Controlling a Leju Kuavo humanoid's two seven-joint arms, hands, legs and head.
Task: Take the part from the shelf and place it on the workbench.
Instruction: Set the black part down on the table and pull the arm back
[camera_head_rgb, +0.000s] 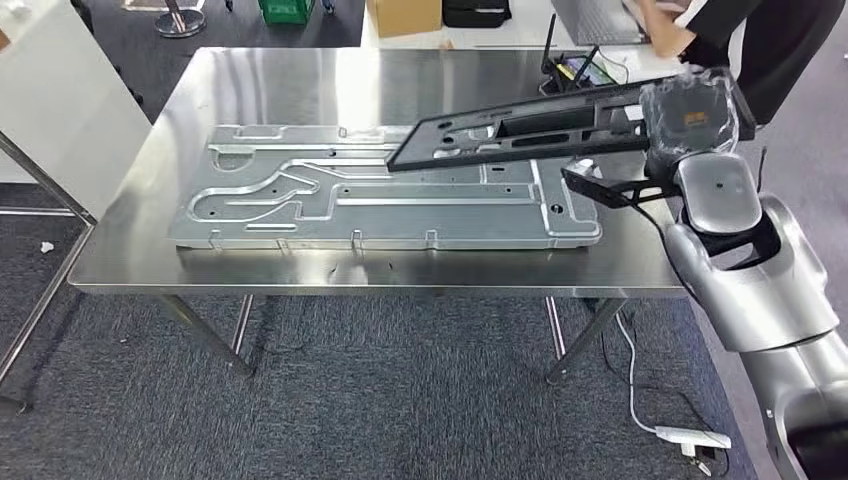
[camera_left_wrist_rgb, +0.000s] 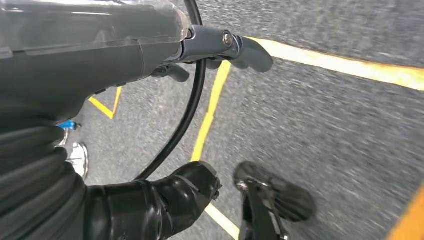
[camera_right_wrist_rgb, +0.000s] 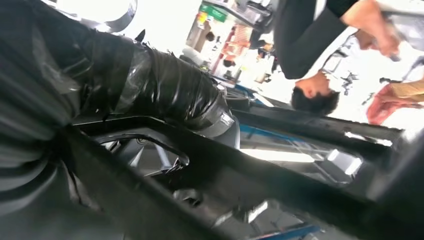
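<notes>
You're in the carry-and-place step: your right hand grips one end of the long black frame part, which sticks out over the steel workbench, held up off it. The part's free end hangs above the big grey metal plate lying flat on the bench; it looks clear of the plate, not touching. In the right wrist view the thumb is pressed against the frame's black bar, so the grip looks firm.

Your left hand hangs at your side over grey floor with yellow lines; it holds nothing, fingers loosely apart.

Next move, as I judge it: lower the part level onto the bench or plate, then let go. Watch the far end, since it could dip and hit first. A person sits behind the bench, close to your hand.
</notes>
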